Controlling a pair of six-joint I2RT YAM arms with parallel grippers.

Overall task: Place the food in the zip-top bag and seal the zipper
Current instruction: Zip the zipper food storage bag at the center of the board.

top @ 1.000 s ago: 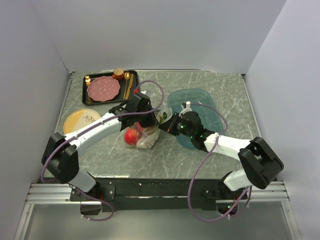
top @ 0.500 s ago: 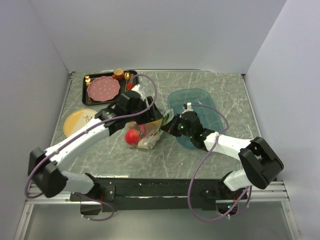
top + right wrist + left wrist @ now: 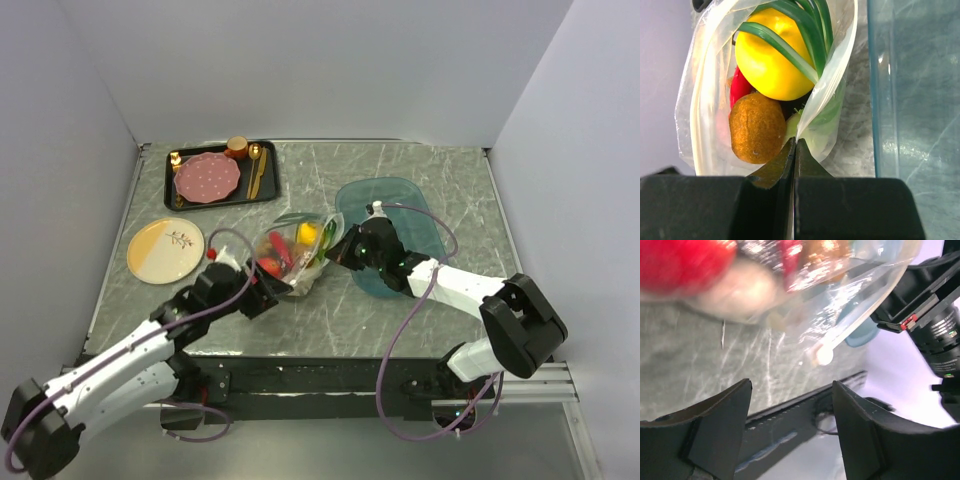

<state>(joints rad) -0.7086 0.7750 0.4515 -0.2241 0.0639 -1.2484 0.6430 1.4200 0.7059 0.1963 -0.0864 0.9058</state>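
- Your left gripper (image 3: 262, 298) is the nearest thing to you, low over the tabletop (image 3: 450, 170) and just short of the zip-top bag (image 3: 293, 262). Its jaws are released and spread wide, and in the left wrist view the tabletop and its black edge show in the gap.
- Just past those fingers (image 3: 715, 430), the red apple (image 3: 680, 265) and the white oblong piece (image 3: 735, 292) press against the clear plastic, both blurred. The whitish end of the zipper (image 3: 824, 354) sticks out toward your left gripper.
- The bag sits on the tabletop between your two grippers, bulging with food.
- Your right gripper (image 3: 794, 150) is clenched on the bag's edge — the plastic is pinched flat between the closed jaws.
- From the right wrist view you look into what seems an open mouth. The yellow round fruit (image 3: 770, 55) lies under the green leaves (image 3: 800, 30), with the brown kiwi-like fruit (image 3: 757, 127) and the red chili (image 3: 740, 87) beside it — all inside the bag.
- The teal tray (image 3: 420, 235) lies just right of the bag, under your right arm.
- A yellow plate (image 3: 140, 255) lies well to the left.
- At the far left corner, a black tray (image 3: 268, 190) holds the pink dotted plate (image 3: 208, 177) and the brown cup (image 3: 237, 147).
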